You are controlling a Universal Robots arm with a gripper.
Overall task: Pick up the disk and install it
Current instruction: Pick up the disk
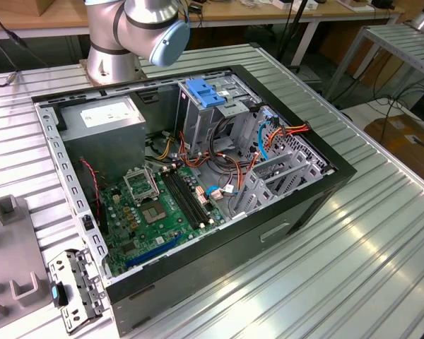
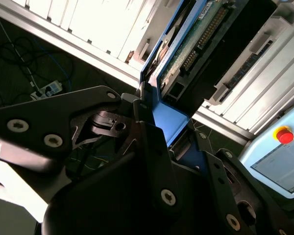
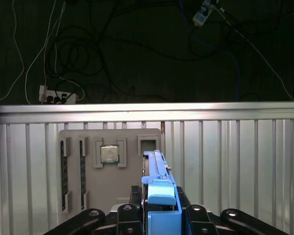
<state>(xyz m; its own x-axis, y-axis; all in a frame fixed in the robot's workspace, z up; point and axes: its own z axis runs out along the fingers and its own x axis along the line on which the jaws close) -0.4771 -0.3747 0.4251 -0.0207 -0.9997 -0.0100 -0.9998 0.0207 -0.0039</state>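
— Gripping the disk (image 3: 159, 188) right now, is it?
— Yes. In both wrist views the gripper (image 3: 159, 218) has its fingers (image 2: 154, 144) clamped on the bright blue carrier frame. The disk stands on edge between them, and its green underside shows in the second wrist view.
— What's around it?
— The ribbed metal desk (image 3: 235, 161). In the first wrist view, just past the disk, a gray tray (image 3: 130, 186) lies on the desk with a processor chip (image 3: 109, 154) and memory sticks (image 3: 63, 169) set in it.
— And the computer case (image 1: 219, 275)?
— Open on the desk, in the middle of the exterior view. A light-blue latch plate (image 1: 206, 93) sits on top of the drive cage (image 1: 198, 127) at upper centre. Orange and blue cables (image 1: 268, 141) tangle beside the cage, and the motherboard (image 1: 155, 212) lies lower left. The arm's base (image 1: 113, 49) stands at the upper left.
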